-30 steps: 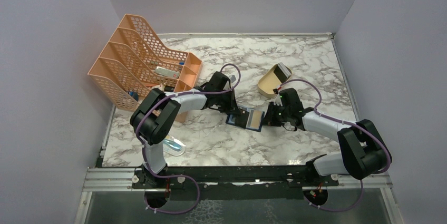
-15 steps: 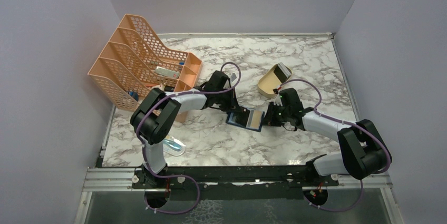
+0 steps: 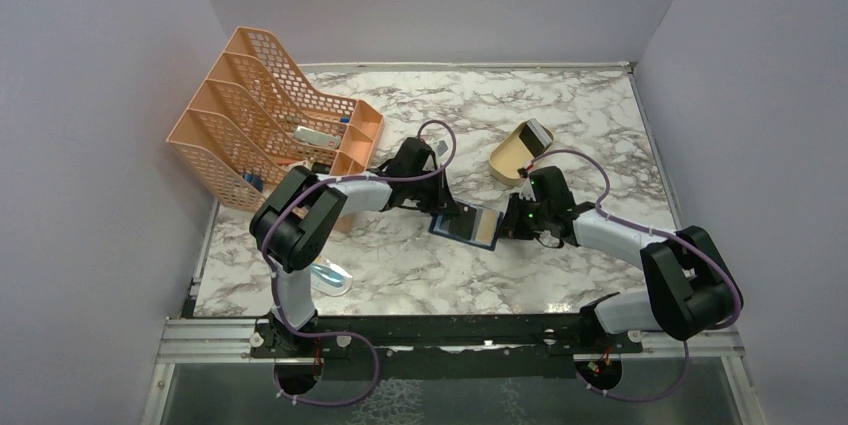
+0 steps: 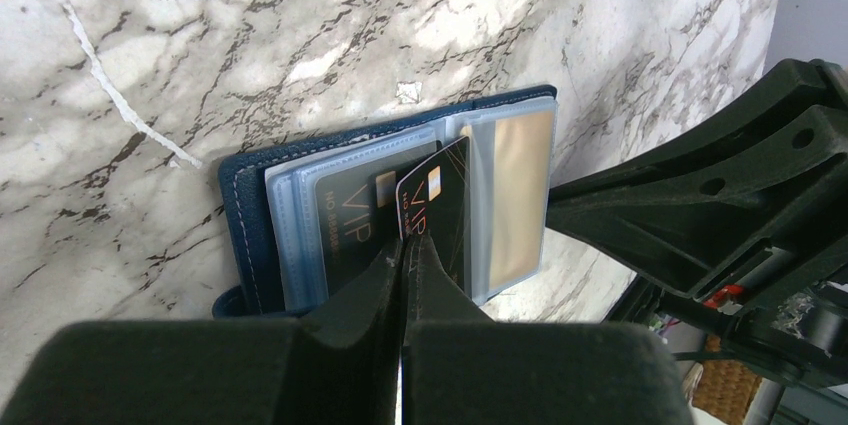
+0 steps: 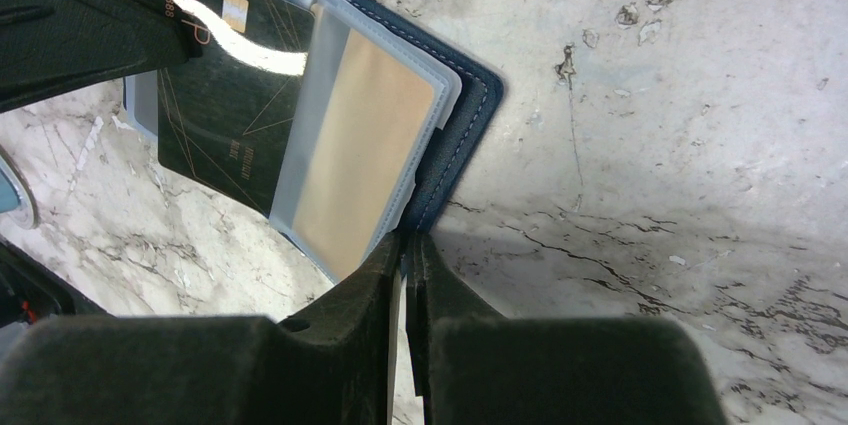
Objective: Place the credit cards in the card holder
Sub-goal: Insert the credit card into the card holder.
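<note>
Left gripper (image 4: pixel 405 245) jaws closed tight, pinching the lower edge of a dark grey card (image 4: pixel 440 200), which stands tilted against the open sleeves; right gripper (image 5: pixel 408 242) jaws down to a sliver, seemingly nipped on the edge of the card holder (image 4: pixel 240 207), on the side opposite the left gripper; card holder lies open and flat on the marble-patterned table (image 3: pixel 560 105), between the two grippers; navy cover with pale stitching, clear plastic sleeves inside; sleeve contents: a second dark card (image 4: pixel 345 225) with gold "VIP" lettering, and a gold card (image 4: pixel 520 195), shiny, under frosted plastic; cards seen: three, two dark, one gold, all thin flat rectangles; beyond the card holder to the left, one orange mesh file rack (image 3: pixel 270 115), four stepped slots, small items in the low front compartments, too small to identify; beyond it to the right, one tan oval tray (image 3: pixel 508 163), a small flat item propped at its far rim; nearer than the card holder, to the left, one blue-patterned packet (image 3: pixel 330 275).
</note>
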### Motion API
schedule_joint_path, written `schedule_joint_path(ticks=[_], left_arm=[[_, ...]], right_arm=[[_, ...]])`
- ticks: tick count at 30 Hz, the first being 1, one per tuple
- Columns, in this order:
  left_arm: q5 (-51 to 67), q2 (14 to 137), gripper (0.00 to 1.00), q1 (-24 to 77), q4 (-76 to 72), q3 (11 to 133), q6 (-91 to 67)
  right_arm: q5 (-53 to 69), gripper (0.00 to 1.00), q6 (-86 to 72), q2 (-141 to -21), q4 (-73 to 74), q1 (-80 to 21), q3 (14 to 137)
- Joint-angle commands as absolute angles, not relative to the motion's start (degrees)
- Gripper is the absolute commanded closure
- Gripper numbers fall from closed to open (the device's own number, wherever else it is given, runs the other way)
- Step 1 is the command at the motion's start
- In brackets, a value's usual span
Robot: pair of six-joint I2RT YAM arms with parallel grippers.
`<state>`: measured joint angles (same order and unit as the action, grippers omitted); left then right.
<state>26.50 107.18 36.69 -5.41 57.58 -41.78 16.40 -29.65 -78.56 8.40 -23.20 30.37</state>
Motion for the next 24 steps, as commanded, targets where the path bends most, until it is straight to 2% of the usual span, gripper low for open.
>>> schedule_joint_path(ticks=[1, 7, 13, 19, 24], left_arm=[[26.47, 106.41, 1.00, 36.88, -4.49, 54.46, -42.61], [25.48, 104.83, 1.00, 38.06, -5.30, 51.88, -45.74], [25.18, 103.40, 1.00, 40.16, -7.88, 50.11, -49.66], [24.65, 102.28, 1.00, 40.87, -7.54, 50.62, -51.32], [21.84, 101.49, 1.00, 40.72, -1.32, 53.35, -48.12]], right_arm=[[13.37, 0.86, -28.38, -78.56, 13.73, -23.64, 33.71], [13.35, 0.72, -29.85, -74.53, 17.02, -23.64, 36.19], [12.93, 0.66, -30.32, -73.43, 18.08, -23.64, 36.59], [15.03, 0.65, -32.67, -74.41, 16.16, -23.72, 35.15], [13.44, 0.72, -32.64, -75.72, 17.85, -23.90, 34.70]])
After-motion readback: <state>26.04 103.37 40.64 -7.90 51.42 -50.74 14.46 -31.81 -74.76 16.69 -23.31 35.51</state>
